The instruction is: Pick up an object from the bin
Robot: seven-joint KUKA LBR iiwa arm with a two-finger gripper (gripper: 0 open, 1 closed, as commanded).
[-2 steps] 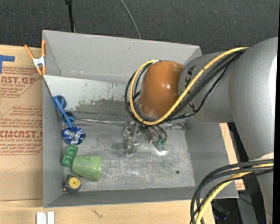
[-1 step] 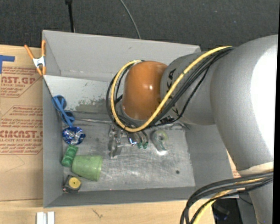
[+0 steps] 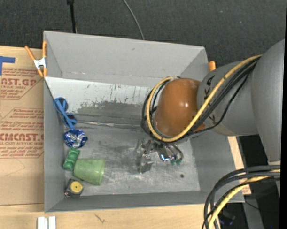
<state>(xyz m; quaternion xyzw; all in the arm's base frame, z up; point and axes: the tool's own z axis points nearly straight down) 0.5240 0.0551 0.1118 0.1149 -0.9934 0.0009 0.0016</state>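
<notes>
The fingers (image 3: 142, 153) of the gripper (image 3: 145, 159) hang low over the bare middle of the bin (image 3: 122, 59) floor. I cannot tell if they are spread or pressed together. Nothing is picked up yet. The green cup (image 3: 89, 171), a yellow wheel (image 3: 75, 187) and blue things (image 3: 75, 139) lie well apart from it, by the left wall. The arm (image 3: 256, 101) reaches in from the right, pointing down.

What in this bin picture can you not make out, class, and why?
Camera view:
Bin floor beneath the orange wrist cover: hidden by it.
Small green-blue thing beside the pincer: partly covered, kind unclear.
Yellow round thing, near-left corner: too small to identify.
</notes>
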